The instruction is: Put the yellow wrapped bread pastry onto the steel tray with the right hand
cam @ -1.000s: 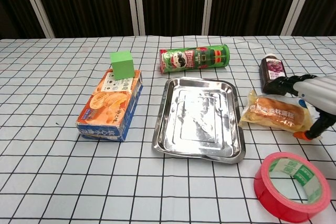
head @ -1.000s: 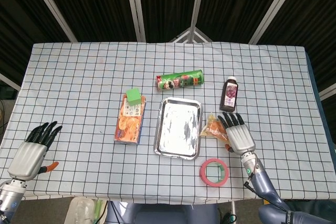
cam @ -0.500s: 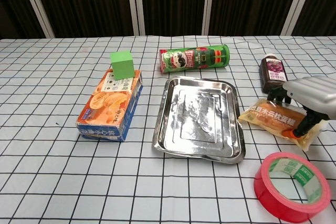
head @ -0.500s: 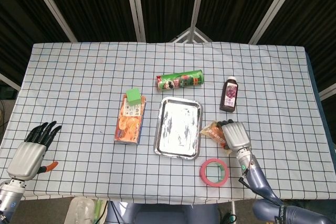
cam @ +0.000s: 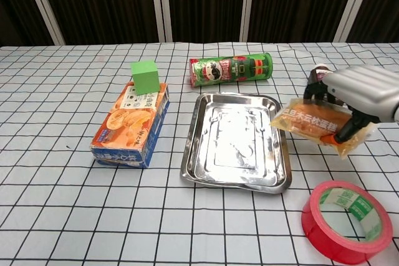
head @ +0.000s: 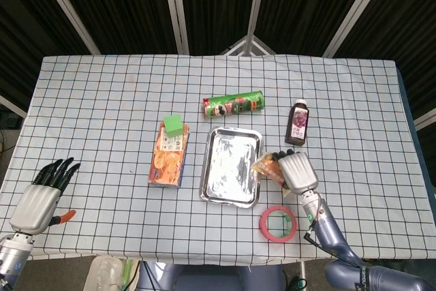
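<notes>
The yellow wrapped bread pastry (cam: pixel 307 123) is lifted off the cloth, held by my right hand (cam: pixel 360 99), and its left end hangs over the right rim of the steel tray (cam: pixel 206 160). In the head view the pastry (head: pixel 266 164) pokes out left of the right hand (head: pixel 296 171), beside the tray (head: pixel 218 185). The tray holds nothing. My left hand (head: pixel 42 195) rests at the table's near left corner, fingers apart and holding nothing.
A green chip can (cam: pixel 230 69) lies behind the tray. A dark bottle (head: pixel 298 123) stands right behind my right hand. A red tape roll (cam: pixel 346 220) lies in front of it. An orange box (cam: pixel 132 124) with a green cube (cam: pixel 144 76) sits left of the tray.
My right hand closed on the pastry, lifted it off the cloth and carried it left, so its end now overhangs the tray's right rim. The left hand stayed still.
</notes>
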`<state>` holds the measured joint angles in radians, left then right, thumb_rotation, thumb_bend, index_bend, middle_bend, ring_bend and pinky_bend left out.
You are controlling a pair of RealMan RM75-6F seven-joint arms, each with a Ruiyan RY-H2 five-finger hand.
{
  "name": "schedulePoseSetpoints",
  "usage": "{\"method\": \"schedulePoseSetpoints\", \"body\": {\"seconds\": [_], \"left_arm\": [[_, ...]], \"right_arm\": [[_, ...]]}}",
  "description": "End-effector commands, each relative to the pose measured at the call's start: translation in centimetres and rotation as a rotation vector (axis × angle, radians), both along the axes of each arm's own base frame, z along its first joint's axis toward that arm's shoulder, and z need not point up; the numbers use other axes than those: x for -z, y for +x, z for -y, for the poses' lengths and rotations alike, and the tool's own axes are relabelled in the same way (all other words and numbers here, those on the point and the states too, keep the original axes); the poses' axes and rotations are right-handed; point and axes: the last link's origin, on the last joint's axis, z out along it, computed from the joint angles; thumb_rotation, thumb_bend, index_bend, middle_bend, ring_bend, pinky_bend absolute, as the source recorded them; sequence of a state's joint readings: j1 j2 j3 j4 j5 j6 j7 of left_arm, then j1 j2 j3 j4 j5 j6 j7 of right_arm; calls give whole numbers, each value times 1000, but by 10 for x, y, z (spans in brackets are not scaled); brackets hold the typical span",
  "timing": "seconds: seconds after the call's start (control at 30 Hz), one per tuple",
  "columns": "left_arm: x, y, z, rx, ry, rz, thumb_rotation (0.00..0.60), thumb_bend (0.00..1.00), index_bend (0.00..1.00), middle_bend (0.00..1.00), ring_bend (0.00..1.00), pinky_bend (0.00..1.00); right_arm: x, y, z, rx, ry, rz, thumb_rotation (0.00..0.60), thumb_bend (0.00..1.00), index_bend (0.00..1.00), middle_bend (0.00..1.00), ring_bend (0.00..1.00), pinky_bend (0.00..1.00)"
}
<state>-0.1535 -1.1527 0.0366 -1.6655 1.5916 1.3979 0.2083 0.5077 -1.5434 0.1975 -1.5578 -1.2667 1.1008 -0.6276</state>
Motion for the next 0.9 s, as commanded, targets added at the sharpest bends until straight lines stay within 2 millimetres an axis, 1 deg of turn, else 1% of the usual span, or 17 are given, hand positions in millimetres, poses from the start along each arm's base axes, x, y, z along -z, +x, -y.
{"method": "schedulePoseSetpoints", "body": {"seconds": [0.03,0.17,0.3,0.4,0.47,0.5,0.57,0.6,0.63,0.67,0.7,0.73,0.8,0.9], "left_arm": [[0,0,0,0,-1,-1,600,81,0,0,0,92],[0,0,0,0,-2,0,600,81,0,0,0,92],[-1,0,0,1,-2,4,600,81,0,0,0,92],[-2,0,0,3,-1,11,600,81,0,0,0,92],[-3,-1,0,3,-2,14,600,81,0,0,0,92],[-3,-1,0,3,-3,15,600,81,0,0,0,92],[-4,-2,-1,2,-5,17,600,81,0,0,0,92],[-4,-2,-1,2,-7,17,600,81,0,0,0,92],[-3,-2,-1,1,-8,18,600,81,0,0,0,92],[-3,-2,-1,1,-9,18,600,81,0,0,0,92],[-3,-2,-1,2,-10,18,600,81,0,0,0,92],[-3,-2,-1,3,-10,18,600,81,0,0,0,92],[-3,-1,-1,4,-11,17,600,81,0,0,0,92],[-1,-1,-1,4,-15,13,600,81,0,0,0,92]], "right_arm": [[-2,39,6,-52,-14,9,600,321,516,529,428,653],[10,62,8,-63,-3,9,600,320,516,529,428,654],[30,82,12,-61,7,-11,600,320,517,529,433,654],[51,95,14,-49,25,-23,600,321,516,529,435,654],[61,99,14,-40,34,-31,600,320,493,529,435,653],[66,100,15,-38,38,-37,600,320,439,525,426,647],[74,102,16,-32,37,-49,600,320,252,455,349,605],[77,102,16,-25,38,-51,600,320,144,376,277,570],[80,102,16,-14,40,-51,600,320,50,260,178,520],[81,101,16,-5,44,-52,600,320,14,185,118,487],[81,101,16,5,45,-60,600,320,0,95,51,439],[80,101,16,10,40,-67,600,321,0,39,15,400],[76,101,14,17,30,-72,600,317,0,2,0,356],[64,99,9,40,15,-69,600,296,0,0,0,318]]}}
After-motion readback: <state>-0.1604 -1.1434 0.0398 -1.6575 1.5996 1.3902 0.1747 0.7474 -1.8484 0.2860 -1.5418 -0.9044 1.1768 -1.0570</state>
